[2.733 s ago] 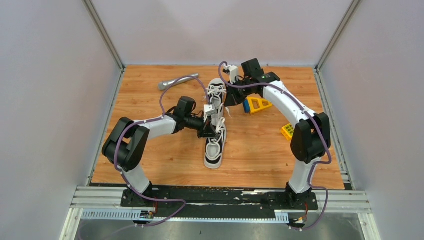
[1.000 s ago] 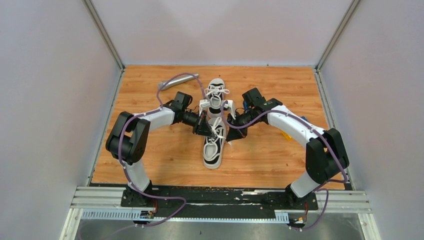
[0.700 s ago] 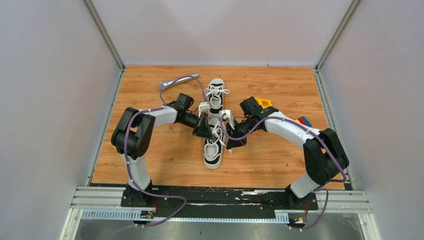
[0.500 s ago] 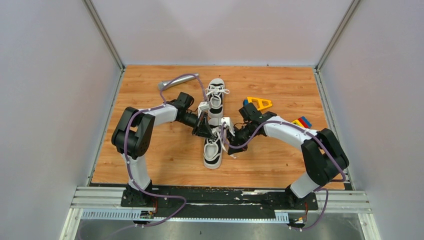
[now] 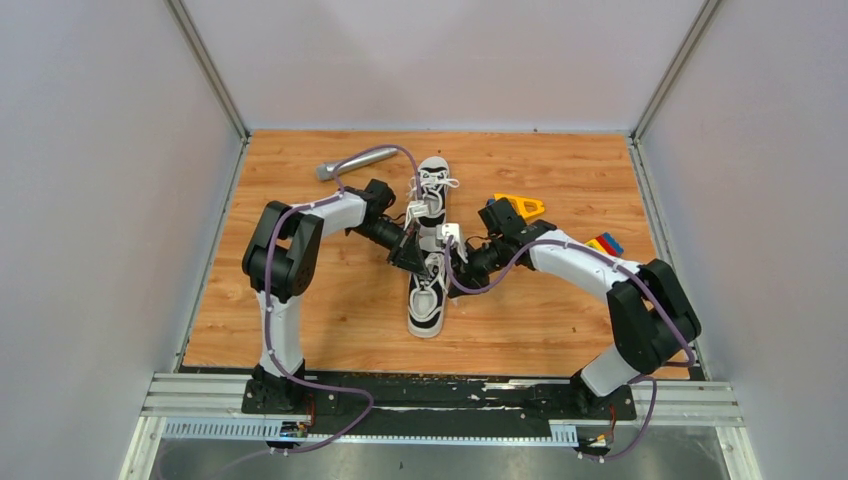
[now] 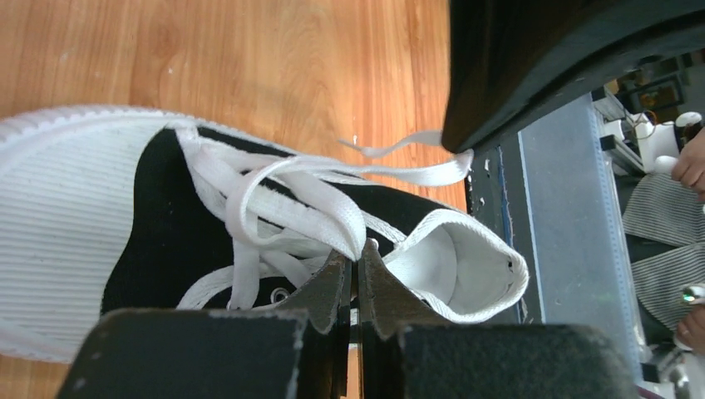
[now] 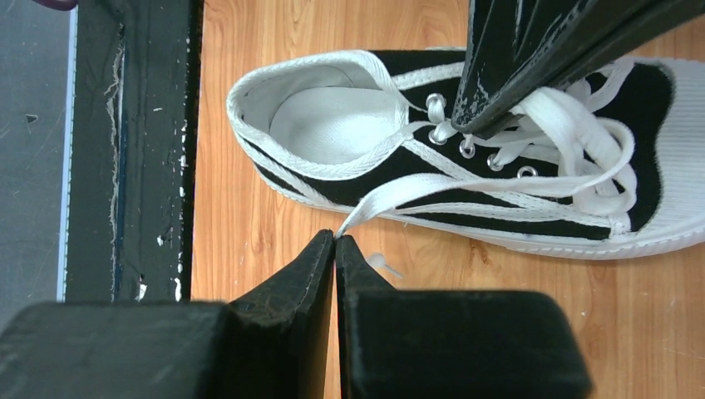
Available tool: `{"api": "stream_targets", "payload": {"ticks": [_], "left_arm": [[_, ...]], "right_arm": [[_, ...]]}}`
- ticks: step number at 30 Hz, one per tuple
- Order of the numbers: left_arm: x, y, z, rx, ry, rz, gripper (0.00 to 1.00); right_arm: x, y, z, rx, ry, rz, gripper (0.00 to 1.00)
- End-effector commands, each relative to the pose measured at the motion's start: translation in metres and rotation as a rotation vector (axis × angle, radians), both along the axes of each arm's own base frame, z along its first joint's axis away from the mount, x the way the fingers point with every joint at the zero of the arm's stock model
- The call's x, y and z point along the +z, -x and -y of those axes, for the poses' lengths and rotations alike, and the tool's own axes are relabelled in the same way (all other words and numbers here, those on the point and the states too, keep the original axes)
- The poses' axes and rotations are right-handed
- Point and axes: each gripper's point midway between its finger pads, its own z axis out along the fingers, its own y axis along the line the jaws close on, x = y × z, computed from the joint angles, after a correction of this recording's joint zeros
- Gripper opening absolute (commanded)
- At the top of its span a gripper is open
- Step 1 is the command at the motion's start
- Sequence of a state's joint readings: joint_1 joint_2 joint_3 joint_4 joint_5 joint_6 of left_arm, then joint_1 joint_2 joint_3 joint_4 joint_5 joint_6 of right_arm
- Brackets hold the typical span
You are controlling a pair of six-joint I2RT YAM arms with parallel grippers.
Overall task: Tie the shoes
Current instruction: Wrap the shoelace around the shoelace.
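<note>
Two black-and-white sneakers lie end to end mid-table: the far shoe (image 5: 433, 185) and the near shoe (image 5: 427, 298). My left gripper (image 5: 419, 261) is over the near shoe's left side. In the left wrist view it (image 6: 357, 259) is shut on a white lace loop (image 6: 299, 204) above the near shoe (image 6: 75, 216). My right gripper (image 5: 451, 267) is at the shoe's right side. In the right wrist view it (image 7: 335, 239) is shut on the tip of a lace strand (image 7: 432, 186) that runs taut from the near shoe (image 7: 391, 170), low over the wood.
A grey cylinder (image 5: 355, 162) lies at the back left. A yellow triangular block (image 5: 519, 207) and small coloured blocks (image 5: 603, 243) lie to the right of the shoes. The black base rail (image 7: 129, 150) runs along the table's near edge.
My right arm swung from the far shoe down to the near shoe and shut on a lace end. My left gripper stayed at the near shoe while its elbow swung farther back.
</note>
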State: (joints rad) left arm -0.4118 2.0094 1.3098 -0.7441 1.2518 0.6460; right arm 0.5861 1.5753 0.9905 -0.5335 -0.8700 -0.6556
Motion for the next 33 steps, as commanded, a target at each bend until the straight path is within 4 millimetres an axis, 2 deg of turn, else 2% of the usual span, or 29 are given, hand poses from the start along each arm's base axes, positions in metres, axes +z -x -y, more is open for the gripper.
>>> {"api": "stream_targets", "payload": {"ticks": [1, 6, 13, 16, 24, 30, 33], "left_arm": [[-0.007, -0.002, -0.007, 0.017, -0.094, -0.051, 0.0], [-0.005, -0.013, -0.007, 0.093, -0.167, -0.059, 0.0], [0.001, -0.022, -0.011, 0.19, -0.275, -0.098, 0.0], [0.013, -0.024, -0.013, 0.2, -0.302, -0.069, 0.0], [0.032, -0.012, -0.023, 0.133, -0.404, -0.089, 0.0], [0.026, -0.005, -0.023, 0.103, -0.48, -0.039, 0.0], [0.027, -0.008, -0.024, 0.086, -0.528, 0.031, 0.0]], "right_arm": [[0.034, -0.003, -0.009, 0.019, -0.092, 0.082, 0.06], [0.054, -0.003, -0.009, 0.007, -0.122, 0.12, 0.06], [0.059, -0.002, -0.015, 0.017, -0.114, 0.155, 0.06], [0.06, -0.006, -0.02, 0.018, -0.101, 0.175, 0.05], [0.063, -0.006, -0.027, 0.024, -0.087, 0.202, 0.05], [0.063, -0.007, -0.03, 0.02, -0.075, 0.209, 0.05], [0.064, -0.007, -0.031, 0.03, -0.077, 0.226, 0.05]]}}
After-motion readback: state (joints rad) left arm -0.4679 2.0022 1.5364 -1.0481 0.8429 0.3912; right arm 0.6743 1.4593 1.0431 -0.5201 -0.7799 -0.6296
